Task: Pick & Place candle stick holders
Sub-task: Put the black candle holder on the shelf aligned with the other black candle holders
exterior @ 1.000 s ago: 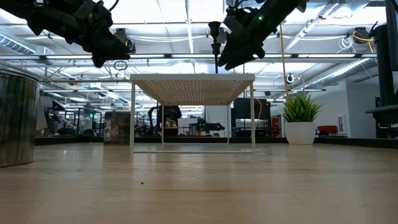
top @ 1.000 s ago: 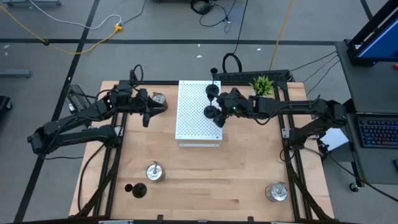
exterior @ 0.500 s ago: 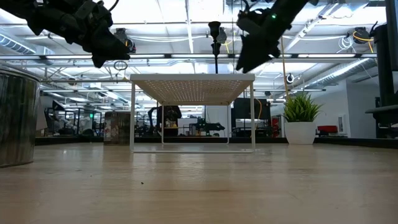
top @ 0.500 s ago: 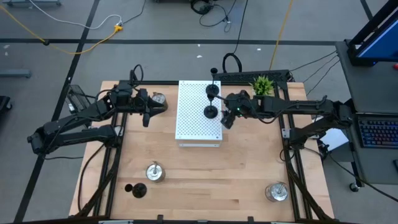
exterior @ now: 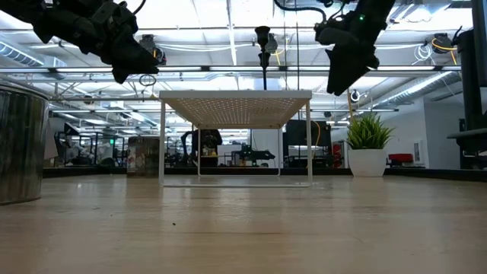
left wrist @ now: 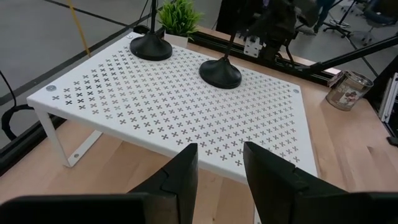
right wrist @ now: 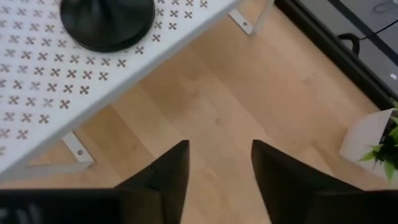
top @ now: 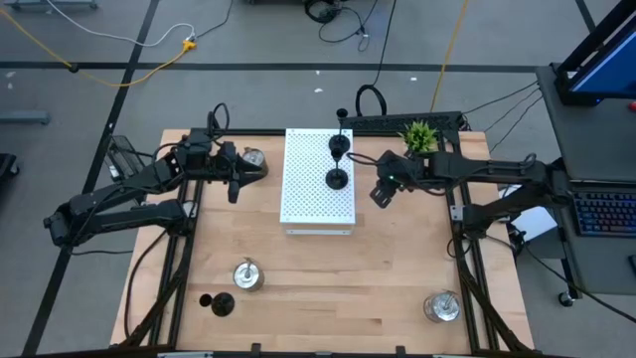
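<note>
Two black candle holders [top: 338, 179] [top: 340, 144] stand upright on the white perforated board [top: 316, 204] at the back of the wooden counter [top: 328, 278]. Just beside the board, the right claw [top: 379, 194] hovers empty, fingers parted. The left claw [top: 235, 186], also parted and empty, waits near a silver can [top: 253, 159]. Two more silver cans [top: 246, 274] [top: 441, 306] and a third black holder [top: 219, 303] sit along the counter's front.

No readable text, labels, numbers, signs
</note>
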Tool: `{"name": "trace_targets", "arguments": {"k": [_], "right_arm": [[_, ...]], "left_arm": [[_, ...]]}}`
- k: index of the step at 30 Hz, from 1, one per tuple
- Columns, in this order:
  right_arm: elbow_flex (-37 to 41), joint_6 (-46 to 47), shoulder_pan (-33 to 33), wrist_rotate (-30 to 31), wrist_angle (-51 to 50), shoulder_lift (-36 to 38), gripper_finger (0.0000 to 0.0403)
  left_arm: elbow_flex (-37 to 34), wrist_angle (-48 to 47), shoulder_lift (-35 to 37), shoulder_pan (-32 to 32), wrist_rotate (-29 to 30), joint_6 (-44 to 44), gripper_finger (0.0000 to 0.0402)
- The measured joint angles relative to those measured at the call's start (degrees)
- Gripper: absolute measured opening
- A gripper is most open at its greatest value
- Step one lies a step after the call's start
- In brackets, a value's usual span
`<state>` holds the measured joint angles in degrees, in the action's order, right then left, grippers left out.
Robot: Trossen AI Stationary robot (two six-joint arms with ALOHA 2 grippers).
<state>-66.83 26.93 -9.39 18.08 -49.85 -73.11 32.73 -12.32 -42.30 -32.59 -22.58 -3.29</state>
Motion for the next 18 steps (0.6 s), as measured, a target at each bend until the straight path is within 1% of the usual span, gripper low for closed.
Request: {"name": "trace_targets", "arguments": {"k": [3, 7, 9, 15, 18], "right_arm": [[0.0, -1.11, 0.0, 0.39, 0.15, 1.19, 0.0104], [0.0, -3.15, 0.13, 1.66, 0.61, 3.33, 0.0033], [0.0, -4.46, 0.13, 1.62, 1.16, 4.53, 0.0009], [0.02, -6.7, 0.15, 1.62, 2.05, 9.27, 0.0017], [2.39, -7.37, 0.5, 1.63, 5.39, 13.2, 0.0009]], "left_arm": [[0.0, -0.01, 0.0, -0.01, 0.07, 0.0, 0.0134], [0.0, -0.1, 0.0, 0.01, 0.07, -0.45, 0.0133], [0.0, -0.46, 0.0, 0.03, 0.06, -1.02, 0.0134], [0.0, -1.84, 0.0, 0.03, 0.15, -2.92, 0.0133], [0.0, -2.01, 0.0, 0.21, 0.21, -3.49, 0.0133]]}}
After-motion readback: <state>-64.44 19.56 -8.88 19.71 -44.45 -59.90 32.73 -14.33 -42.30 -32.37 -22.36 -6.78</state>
